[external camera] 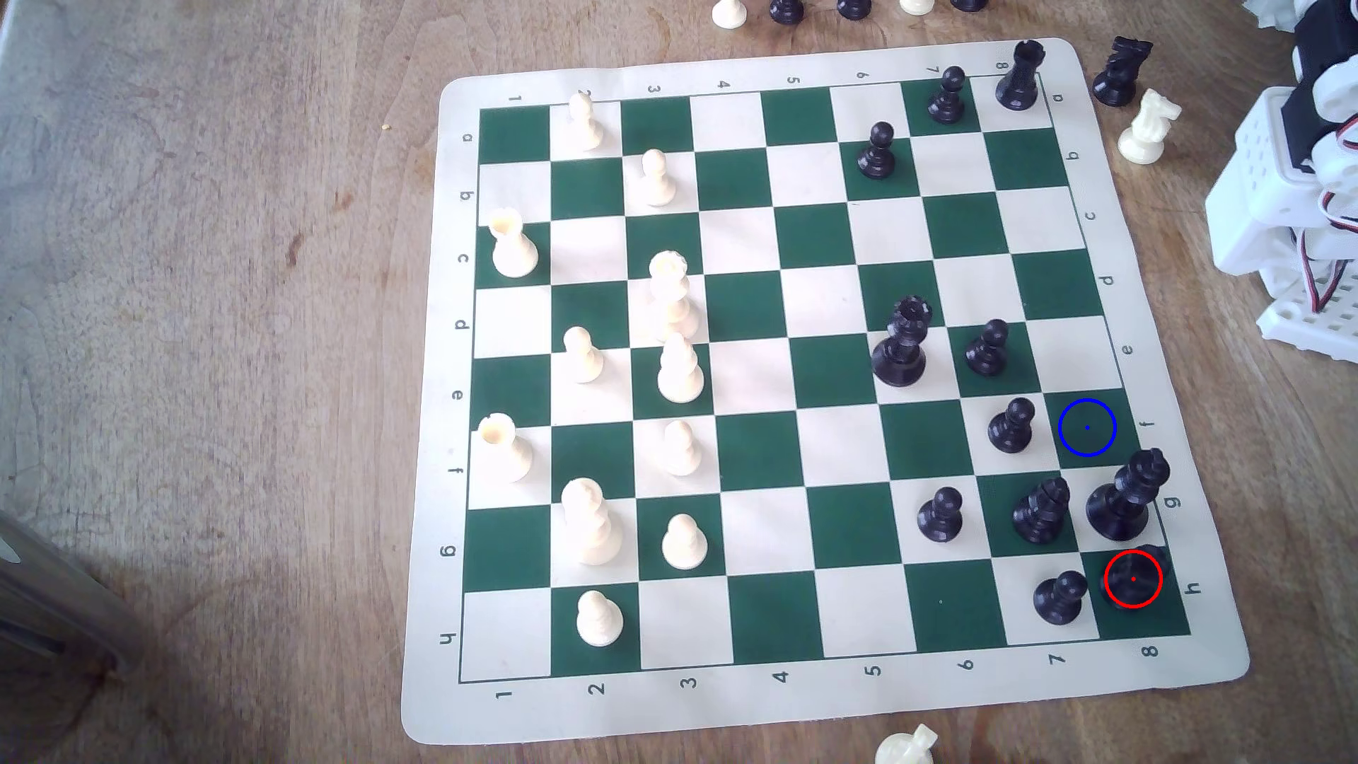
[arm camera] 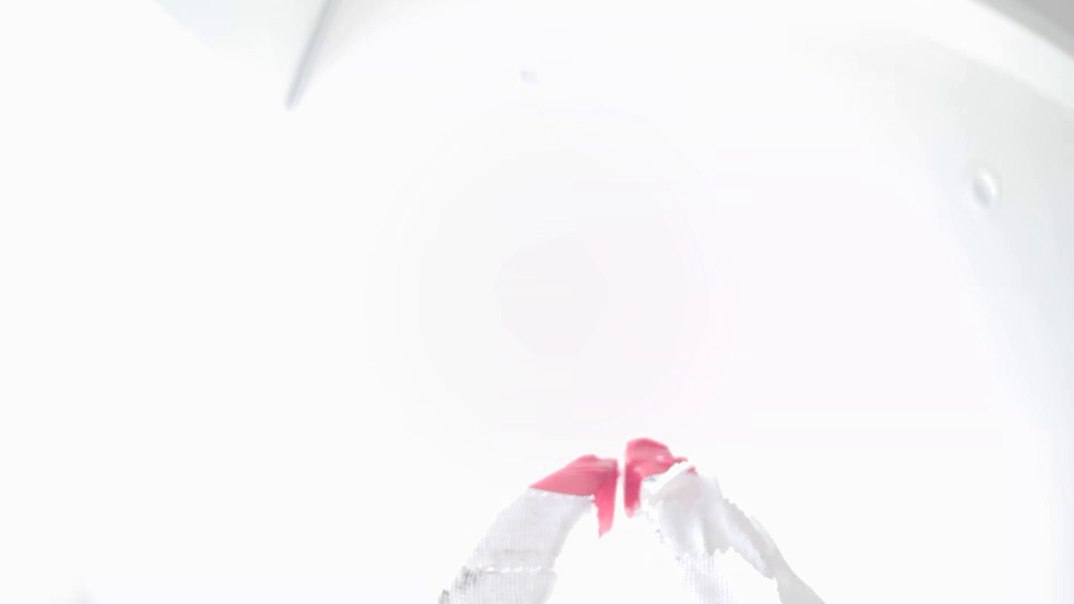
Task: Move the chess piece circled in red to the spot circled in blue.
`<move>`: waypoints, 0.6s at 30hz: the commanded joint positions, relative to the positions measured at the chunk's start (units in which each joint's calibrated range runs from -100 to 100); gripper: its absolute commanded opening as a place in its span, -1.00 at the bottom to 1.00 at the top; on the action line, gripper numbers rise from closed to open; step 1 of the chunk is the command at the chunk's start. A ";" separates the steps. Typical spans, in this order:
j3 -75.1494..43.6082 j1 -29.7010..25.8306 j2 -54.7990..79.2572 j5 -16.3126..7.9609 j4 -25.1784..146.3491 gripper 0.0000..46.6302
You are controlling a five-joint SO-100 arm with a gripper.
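The black rook [external camera: 1133, 579] stands on the green corner square h8, at the exterior view's lower right, with a red ring over it. Two squares up the same rank, the spot [external camera: 1087, 427] is a bare green square marked by a blue ring and dot. My arm [external camera: 1293, 206] sits folded at the exterior view's right edge, off the board and well away from the rook. In the washed-out wrist view my gripper [arm camera: 620, 482] is shut, its red-tipped fingers [arm camera: 581, 473] pressed together with nothing between them.
Between the rook and the spot stands a tall black king [external camera: 1128, 496]. Close by are a black bishop [external camera: 1042, 510] and black pawns [external camera: 1058, 596] [external camera: 1012, 426]. A black knight [external camera: 1121, 70] and a white knight [external camera: 1146, 125] stand off the board near the arm.
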 commanded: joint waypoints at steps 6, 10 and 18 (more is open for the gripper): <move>-2.00 -17.85 0.22 8.35 50.26 -0.98; -13.87 -20.51 0.22 9.18 77.94 -0.99; -51.86 -21.84 15.50 -4.54 132.16 -0.99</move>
